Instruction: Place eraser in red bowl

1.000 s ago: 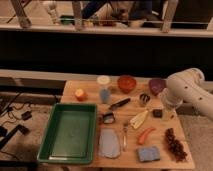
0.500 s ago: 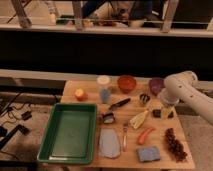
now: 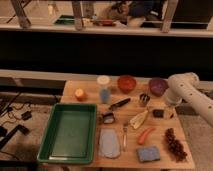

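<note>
The eraser (image 3: 158,113) is a small dark block lying on the wooden table (image 3: 90,89), right of centre. My gripper (image 3: 169,111) hangs from the white arm that comes in from the right. It is just to the right of the eraser and low over the table, open with nothing in it. The red bowl (image 3: 126,83) stands at the back of the table, left of the purple bowl (image 3: 158,86), and looks empty.
A green tray (image 3: 52,131) fills the left front. Between the bowls and the eraser stand a metal cup (image 3: 144,99) and a black-handled utensil (image 3: 119,104). A blue-white bottle (image 3: 104,89), an orange fruit (image 3: 80,94), a blue-grey sponge (image 3: 148,153) and dark grapes (image 3: 176,145) also lie about.
The arm has shifted down, bringing the gripper closer to the table. Nothing on the table has moved.
</note>
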{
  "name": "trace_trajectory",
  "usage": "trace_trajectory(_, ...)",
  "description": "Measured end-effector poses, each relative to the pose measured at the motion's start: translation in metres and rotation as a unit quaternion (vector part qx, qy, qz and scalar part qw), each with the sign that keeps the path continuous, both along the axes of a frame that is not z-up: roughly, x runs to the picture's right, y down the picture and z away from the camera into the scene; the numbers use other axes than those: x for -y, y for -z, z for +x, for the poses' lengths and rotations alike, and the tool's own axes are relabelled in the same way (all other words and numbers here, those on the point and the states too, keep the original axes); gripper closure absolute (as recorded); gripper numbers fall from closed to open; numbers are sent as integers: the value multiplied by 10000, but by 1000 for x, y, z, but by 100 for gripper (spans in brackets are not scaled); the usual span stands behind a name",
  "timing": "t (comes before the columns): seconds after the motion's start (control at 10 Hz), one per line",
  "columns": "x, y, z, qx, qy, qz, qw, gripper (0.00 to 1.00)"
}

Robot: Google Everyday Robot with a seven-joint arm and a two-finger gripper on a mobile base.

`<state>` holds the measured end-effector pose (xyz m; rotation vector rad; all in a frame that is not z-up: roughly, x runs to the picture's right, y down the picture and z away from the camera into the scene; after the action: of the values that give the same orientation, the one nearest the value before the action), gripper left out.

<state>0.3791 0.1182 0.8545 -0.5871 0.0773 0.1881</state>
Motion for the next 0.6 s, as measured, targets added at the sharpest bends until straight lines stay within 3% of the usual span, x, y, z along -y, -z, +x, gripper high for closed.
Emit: trace_trajectory(0.6, -19, -15, -2, 120, -214, -81, 9997, 20)
